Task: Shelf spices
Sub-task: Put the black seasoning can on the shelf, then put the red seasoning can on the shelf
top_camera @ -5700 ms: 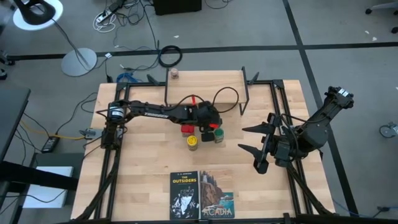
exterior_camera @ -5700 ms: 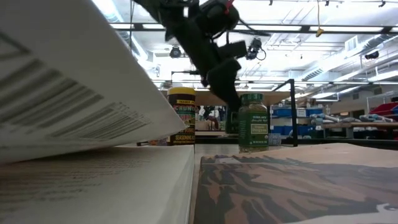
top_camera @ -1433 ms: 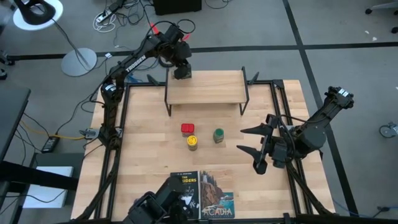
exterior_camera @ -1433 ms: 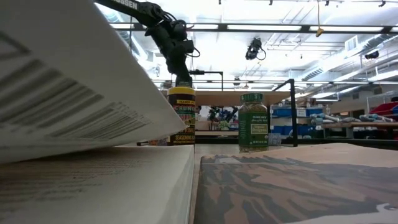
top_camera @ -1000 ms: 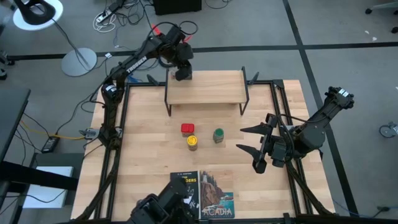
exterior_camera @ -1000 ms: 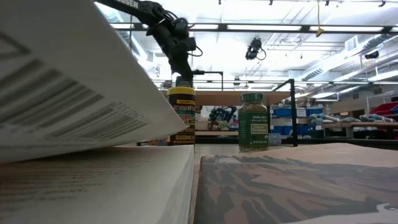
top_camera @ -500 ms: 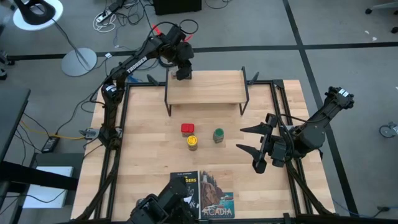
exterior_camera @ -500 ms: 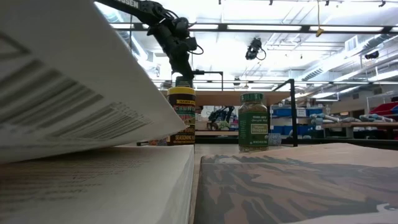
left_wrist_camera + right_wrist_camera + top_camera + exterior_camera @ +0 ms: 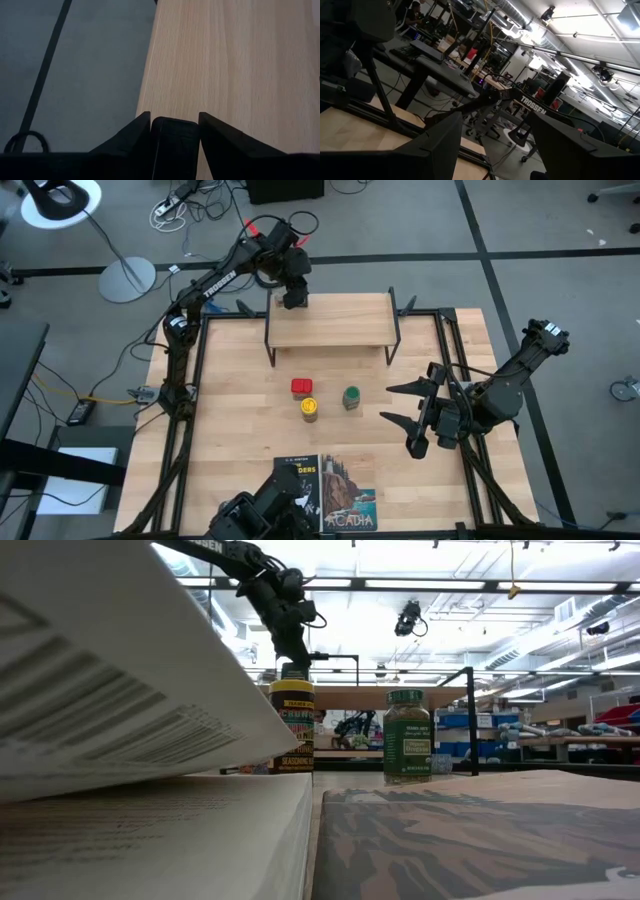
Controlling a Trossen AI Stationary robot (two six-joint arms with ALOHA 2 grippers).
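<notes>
My left gripper [image 9: 291, 293] is over the far left corner of the shelf [image 9: 335, 322], shut on the dark grey tin [image 9: 174, 145]. The shelf is a light board on thin black legs at the table's far side. The red square tin [image 9: 301, 387], the yellow-lidded jar [image 9: 310, 408] and the green-lidded jar [image 9: 351, 396] stand on their bases on the table in front of the shelf. My right gripper [image 9: 408, 418] waits open and empty at the table's right. My left gripper pinches the dark grey tin's two opposite sides [image 9: 156, 142] between its two fingers, which come from above and point down at the shelf board [image 9: 225, 70]. The tin sits upright, close over the board's far left corner. Whether it rests on the board, I cannot tell.
Two paperback books [image 9: 325, 492] lie at the table's near edge, and one book's raised cover [image 9: 130, 690] fills the left of the low view. The shelf board to the right of my left gripper [image 9: 350, 320] is bare. A dark device [image 9: 255, 518] sits at the near edge.
My left gripper has gone up and across from above the jars to the shelf's far left corner with the dark grey tin, then kept still. The jars and the red tin have stayed where they were.
</notes>
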